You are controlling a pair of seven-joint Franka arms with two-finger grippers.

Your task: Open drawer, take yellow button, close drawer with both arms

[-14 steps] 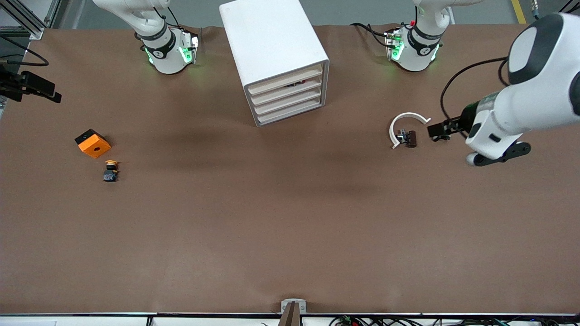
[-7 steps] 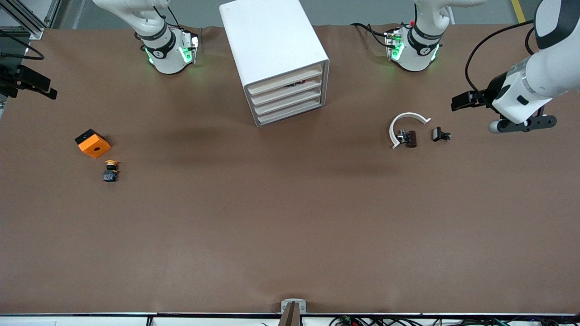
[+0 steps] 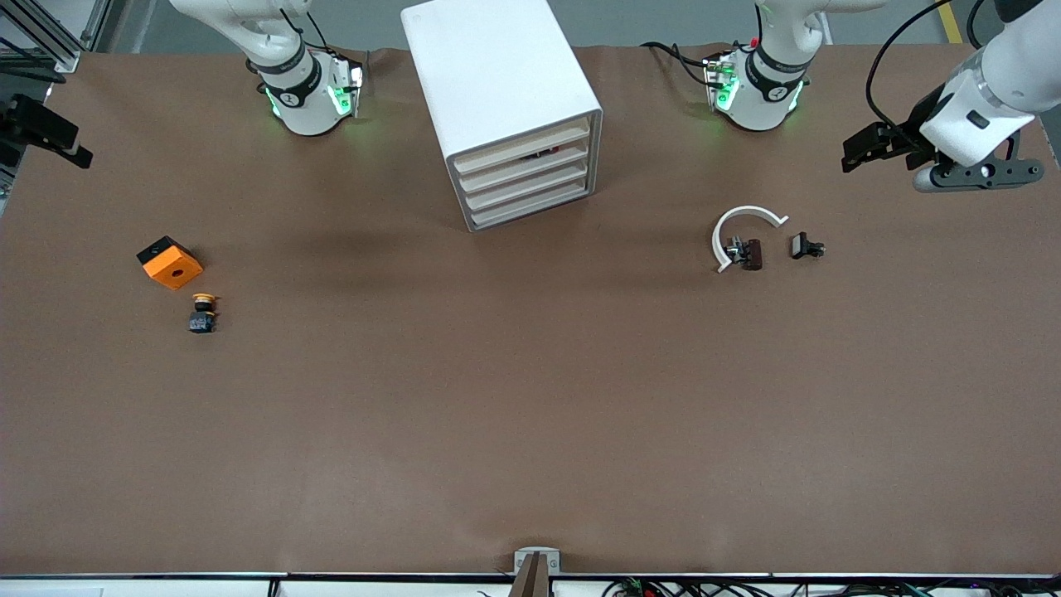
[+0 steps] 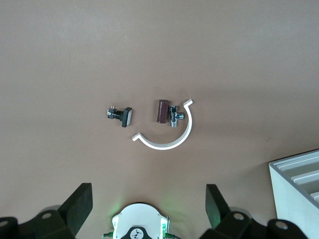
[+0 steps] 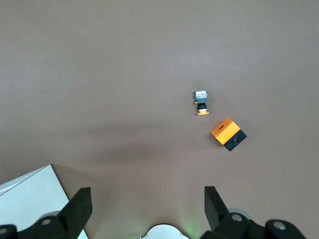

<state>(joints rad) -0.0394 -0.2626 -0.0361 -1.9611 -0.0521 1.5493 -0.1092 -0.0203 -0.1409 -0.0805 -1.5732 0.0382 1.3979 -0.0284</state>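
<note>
**Both grippers aloft, spread wide, holding nothing**

Left gripper [image 4: 147, 211] up over the table's left-arm end; right gripper [image 5: 145, 211] likewise at the right-arm end — fingers gaping. Drawer [image 3: 522, 146], topmost in cabinet [image 3: 497, 79], pushed in. Button [image 3: 201, 313] on the table, well apart from the cabinet toward the right arm's end, just beside the orange block [image 3: 170, 262].

A brown mat covers the whole counter [image 3: 530, 398]. Above the counter's top edge lies grey floor [image 3: 646, 21] with a yellow line [image 3: 949, 21]; aluminium framing [image 3: 50, 33] stands at one corner.
</note>
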